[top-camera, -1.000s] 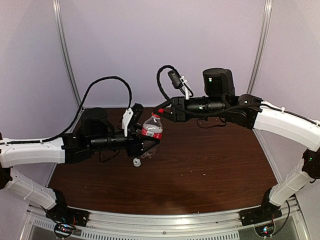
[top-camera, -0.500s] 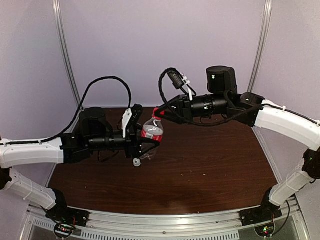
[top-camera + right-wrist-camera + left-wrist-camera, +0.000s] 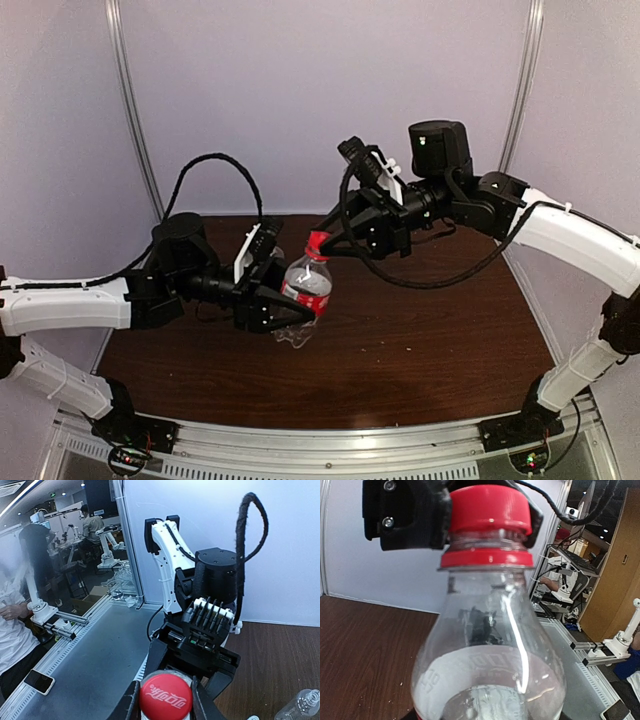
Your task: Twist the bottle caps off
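My left gripper is shut on the body of a clear bottle with a red label band, held above the table. In the left wrist view the bottle's shoulder fills the frame and hides my own fingers. Its red cap sits on the neck, and my right gripper is shut on it from the right. The right wrist view shows the red cap pinched between the two dark fingers. A plain clear bottle lies on the table at lower right. The white cap is hidden.
The brown table spreads out below both arms. The held bottle's clear bottom shows just under its label. Purple walls and metal posts close the back. Black cables loop over both wrists.
The left arm has swung the bottle nearer, turning its wrist. The right gripper followed with the red cap in its jaws, its wrist rotated.
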Available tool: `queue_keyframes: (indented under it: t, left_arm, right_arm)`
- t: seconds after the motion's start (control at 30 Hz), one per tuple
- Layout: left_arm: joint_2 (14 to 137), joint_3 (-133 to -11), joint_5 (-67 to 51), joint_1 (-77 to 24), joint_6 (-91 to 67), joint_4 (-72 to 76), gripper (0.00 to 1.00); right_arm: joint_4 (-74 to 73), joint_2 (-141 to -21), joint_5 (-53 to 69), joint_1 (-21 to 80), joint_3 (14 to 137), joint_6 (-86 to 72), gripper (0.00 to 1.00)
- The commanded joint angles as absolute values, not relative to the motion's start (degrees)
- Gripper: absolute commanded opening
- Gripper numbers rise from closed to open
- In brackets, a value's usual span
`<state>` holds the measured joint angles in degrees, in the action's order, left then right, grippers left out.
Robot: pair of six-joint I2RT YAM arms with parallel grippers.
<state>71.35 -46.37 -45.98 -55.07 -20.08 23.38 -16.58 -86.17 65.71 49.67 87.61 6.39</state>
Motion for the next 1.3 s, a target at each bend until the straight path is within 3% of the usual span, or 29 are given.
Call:
queue_keyframes:
  t: [0.0,0.2,0.43,0.8,1.27]
  left_arm:
    - [71.1,-46.1,-55.9,-55.4,-22.8,33.6,0.44]
    - [71.3,-46.8,-55.2,-55.4,-23.0,33.2,0.44]
    - [70.6,-47.4,-50.0,-55.4,-20.7,29.8,0.44]
    - [71.3,-48.0,-48.4,-55.4,-20.2,28.9,0.44]
    - [71.0,-48.1,-44.4,-55.3,-19.4,28.0,0.44]
  right_arm:
    - [-21.5,-87.6,70.2,48.0,91.3,12.0,0.2]
    - [-22.6,-87.4,69.5,48.0,91.5,12.2,0.21]
    - [-18.5,-85.4,61.4,48.0,88.3,7.0,0.34]
    - [-17.3,-84.6,60.9,48.0,87.0,5.4,0.44]
    - [-14.8,-81.1,58.7,48.0,82.5,3.4,0.66]
